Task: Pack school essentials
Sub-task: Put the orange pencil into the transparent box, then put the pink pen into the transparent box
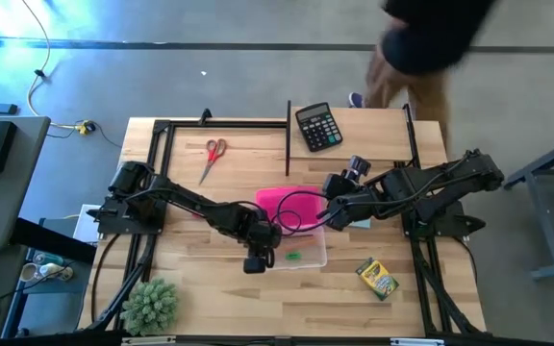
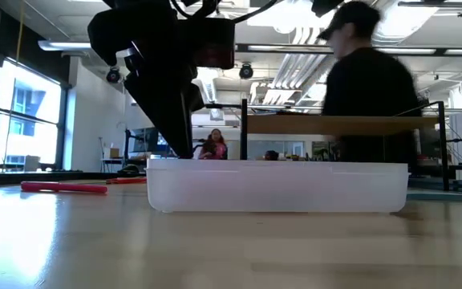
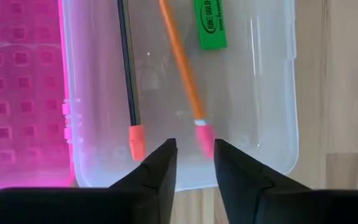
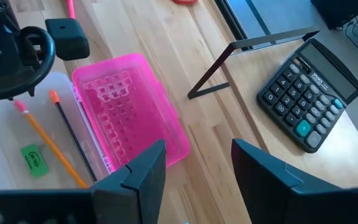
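From table height, the clear plastic box (image 2: 277,186) stands nearest, its frosted wall hiding everything inside; the left gripper (image 2: 184,120) hangs just above its left end, a dark shape whose fingers cannot be made out there. The left wrist view shows them better: the left gripper's fingers (image 3: 160,171) are spread a little, holding nothing, poised over the box beside the pink eraser ends of two pencils, one black (image 3: 127,68) and one orange (image 3: 182,62), lying in the box with their far ends cut off. A green eraser (image 3: 210,23) lies farther in, partly cut off. The pink lid (image 4: 132,106) lies open flat beside the box. The right gripper (image 4: 197,174) hovers near the lid's edge over bare wood, fingers partly open and empty. From above, both arms reach in from either side and leave most of the box in view. The crayon box (image 1: 377,278) sits near the front right of the table (image 1: 210,298), well apart from the box, and a light-blue square (image 1: 362,224) peeks from under the right arm, mostly hidden. Farther back lie the red scissors (image 1: 213,157) and a calculator (image 1: 317,126). A green plant ball (image 1: 150,304) sits at the front left. Beyond the table a blurred person (image 2: 367,80) passes.
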{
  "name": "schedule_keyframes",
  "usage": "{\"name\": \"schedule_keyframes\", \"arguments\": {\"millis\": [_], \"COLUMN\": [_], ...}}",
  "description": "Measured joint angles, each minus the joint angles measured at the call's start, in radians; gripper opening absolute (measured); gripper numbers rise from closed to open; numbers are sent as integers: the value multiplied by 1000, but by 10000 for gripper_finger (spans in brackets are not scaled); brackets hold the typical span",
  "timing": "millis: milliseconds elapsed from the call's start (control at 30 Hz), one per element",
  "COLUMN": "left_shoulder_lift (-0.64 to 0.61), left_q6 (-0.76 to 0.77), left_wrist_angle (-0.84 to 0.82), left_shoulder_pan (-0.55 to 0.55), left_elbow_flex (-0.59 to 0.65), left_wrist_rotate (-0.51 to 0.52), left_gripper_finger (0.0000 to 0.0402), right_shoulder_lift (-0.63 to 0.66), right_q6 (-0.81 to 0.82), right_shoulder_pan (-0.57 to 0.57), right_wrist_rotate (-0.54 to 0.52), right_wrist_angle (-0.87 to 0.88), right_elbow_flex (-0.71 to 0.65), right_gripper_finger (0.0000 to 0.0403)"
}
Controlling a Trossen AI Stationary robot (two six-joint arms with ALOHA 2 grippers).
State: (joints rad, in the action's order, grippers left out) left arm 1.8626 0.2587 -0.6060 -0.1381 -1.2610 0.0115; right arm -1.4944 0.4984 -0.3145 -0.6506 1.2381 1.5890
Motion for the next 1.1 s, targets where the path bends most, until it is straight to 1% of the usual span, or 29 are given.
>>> {"name": "schedule_keyframes", "arguments": {"millis": [167, 300, 467, 700, 800, 967, 1100], "left_shoulder_lift": [0, -12, -62, -152, -187, -216, -224], "left_q6": [1, 2, 19, 58, 72, 105, 136], "left_wrist_angle": [-1, -22, -51, -136, -185, -193, -143], "left_shoulder_pan": [1, 1, -5, -42, -70, -128, -170], "left_elbow_flex": [0, 0, 0, 0, 1, 5, 53], "left_wrist_rotate": [-1, -38, -41, -15, 20, 87, 90], "left_gripper_finger": [129, 137, 131, 121, 120, 119, 117], "right_shoulder_lift": [0, 0, 0, 0, 0, 0, 0], "right_q6": [1, 2, 1, 4, 38, 100, 154], "right_shoulder_pan": [0, 0, 0, 0, 0, -4, -40], "right_wrist_rotate": [2, 19, 31, 35, 81, 146, 148], "right_wrist_angle": [0, 0, 7, 41, 73, 128, 180], "right_elbow_flex": [0, 0, 0, -1, -1, -1, -1], "right_gripper_finger": [173, 173, 173, 173, 173, 173, 173]}}
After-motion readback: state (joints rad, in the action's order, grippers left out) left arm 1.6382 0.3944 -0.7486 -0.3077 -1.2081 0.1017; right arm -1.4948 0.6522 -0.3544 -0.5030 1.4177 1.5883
